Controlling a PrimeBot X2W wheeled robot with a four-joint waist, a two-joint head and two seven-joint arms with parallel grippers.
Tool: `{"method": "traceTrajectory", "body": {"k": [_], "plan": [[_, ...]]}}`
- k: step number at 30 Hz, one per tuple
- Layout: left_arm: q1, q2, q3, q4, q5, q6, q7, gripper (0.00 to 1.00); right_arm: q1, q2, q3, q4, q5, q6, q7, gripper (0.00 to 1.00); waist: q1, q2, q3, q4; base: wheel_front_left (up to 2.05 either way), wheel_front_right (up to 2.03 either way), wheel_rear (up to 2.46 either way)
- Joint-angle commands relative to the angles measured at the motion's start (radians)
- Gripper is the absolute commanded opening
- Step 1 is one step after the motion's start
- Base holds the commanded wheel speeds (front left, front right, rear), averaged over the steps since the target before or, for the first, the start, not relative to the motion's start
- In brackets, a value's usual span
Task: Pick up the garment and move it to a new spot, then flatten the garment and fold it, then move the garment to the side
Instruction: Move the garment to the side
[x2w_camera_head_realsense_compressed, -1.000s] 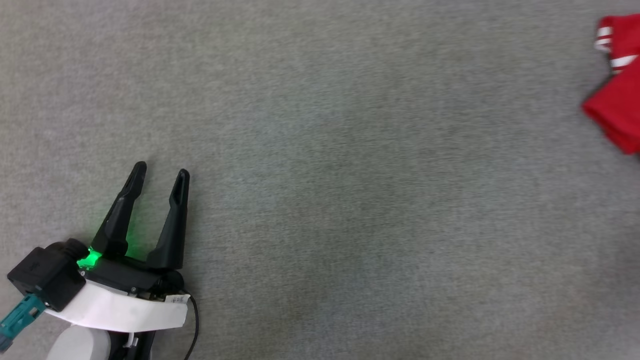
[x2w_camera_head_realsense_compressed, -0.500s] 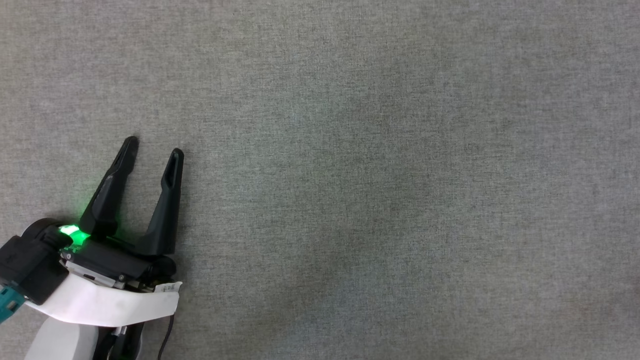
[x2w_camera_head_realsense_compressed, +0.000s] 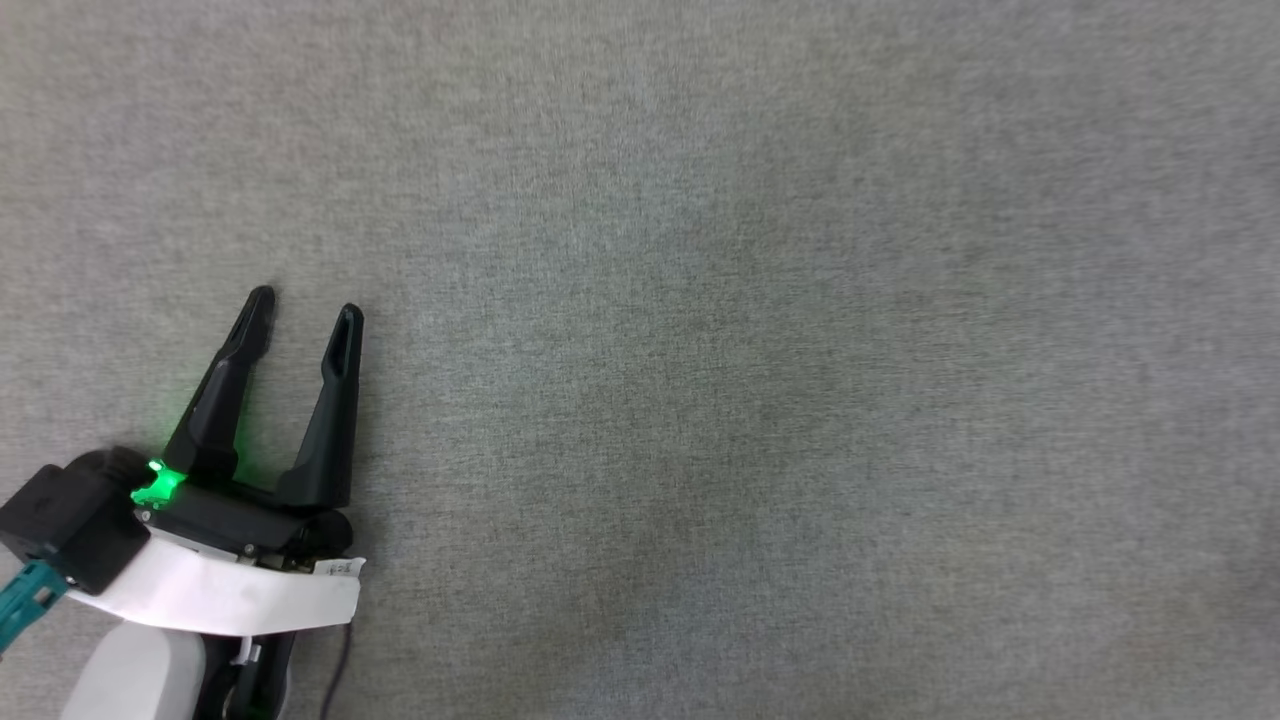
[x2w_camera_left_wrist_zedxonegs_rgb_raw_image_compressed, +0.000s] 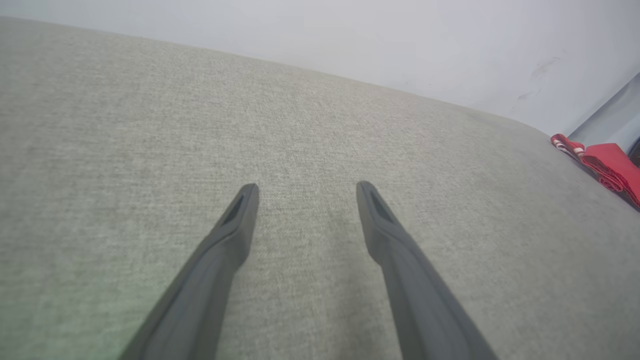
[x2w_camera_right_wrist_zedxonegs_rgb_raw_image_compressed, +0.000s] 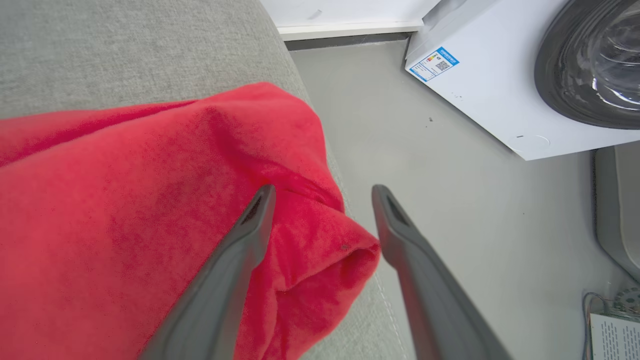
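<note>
The left gripper (x2w_camera_head_realsense_compressed: 305, 305) hung just above the grey fabric surface (x2w_camera_head_realsense_compressed: 760, 330), its two dark fingers spread apart with only bare cloth in the gap between them and nothing held. A green light (x2w_camera_head_realsense_compressed: 156, 488) glowed at the base of its outer finger. Behind that, a white band (x2w_camera_head_realsense_compressed: 225, 600) wrapped the wrist, and a teal connector (x2w_camera_head_realsense_compressed: 25, 600) stuck out on the outer side. In the left wrist view, the surface ran on ahead of the fingertips to a pale wall (x2w_camera_left_wrist_zedxonegs_rgb_raw_image_compressed: 350, 40).

The right gripper (x2w_camera_right_wrist_zedxonegs_rgb_raw_image_compressed: 324, 189) also had its fingers parted, and it clamped nothing. It was poised over the garment (x2w_camera_right_wrist_zedxonegs_rgb_raw_image_compressed: 125, 200), a folded, rumpled mass of red cloth lying at the very edge of the grey surface. One finger crossed in front of the red cloth. The other lay beyond the garment's corner, with the floor (x2w_camera_right_wrist_zedxonegs_rgb_raw_image_compressed: 475, 225) behind it. That corner bulged into the gap between the fingers. Whether either finger touched the cloth could not be told.

Past the edge of the surface, farther out from the right fingers, a white washing machine (x2w_camera_right_wrist_zedxonegs_rgb_raw_image_compressed: 500, 100) stood on the floor. It had a round glass door (x2w_camera_right_wrist_zedxonegs_rgb_raw_image_compressed: 590, 60) and a blue label (x2w_camera_right_wrist_zedxonegs_rgb_raw_image_compressed: 433, 63).

Seen from the left wrist, the garment lay well away from that gripper, at the far edge of the surface on the side toward the other arm, with striped trim showing at one end.
</note>
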Motion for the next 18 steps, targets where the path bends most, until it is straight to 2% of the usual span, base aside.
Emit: {"method": "traceTrajectory", "body": {"k": [1,6,9,14,18], "plan": [[0.012,-0.012,-0.008,0.039,-0.009,0.002,0.010,1.00,0.009,0.009,-0.019,-0.015,-0.017,-0.002,-0.014,1.00,0.0000,0.0000,-0.027,-0.003,0.00,0.00,0.00],[0.031,-0.041,-0.008,0.047,-0.016,0.001,0.008,1.00,0.033,0.089,-0.108,-0.089,-0.071,-0.002,-0.062,1.00,0.0000,0.0000,-0.127,-0.007,0.00,0.00,0.00],[0.037,-0.067,-0.010,0.057,-0.024,0.001,0.006,1.00,0.047,0.126,-0.127,-0.146,-0.081,-0.002,-0.092,1.00,0.0000,0.0000,-0.204,-0.002,0.00,0.00,0.00],[0.075,-0.112,-0.025,0.083,-0.041,0.001,0.005,1.00,0.135,0.194,-0.001,-0.220,-0.006,-0.002,-0.192,1.00,0.0000,0.0000,-0.345,0.011,0.00,0.00,0.00],[0.117,-0.151,-0.019,0.084,-0.052,0.001,0.005,1.00,0.282,0.195,0.181,-0.347,0.166,-0.002,-0.269,1.00,0.0000,0.0000,-0.453,0.024,0.00,0.00,0.00]]}}
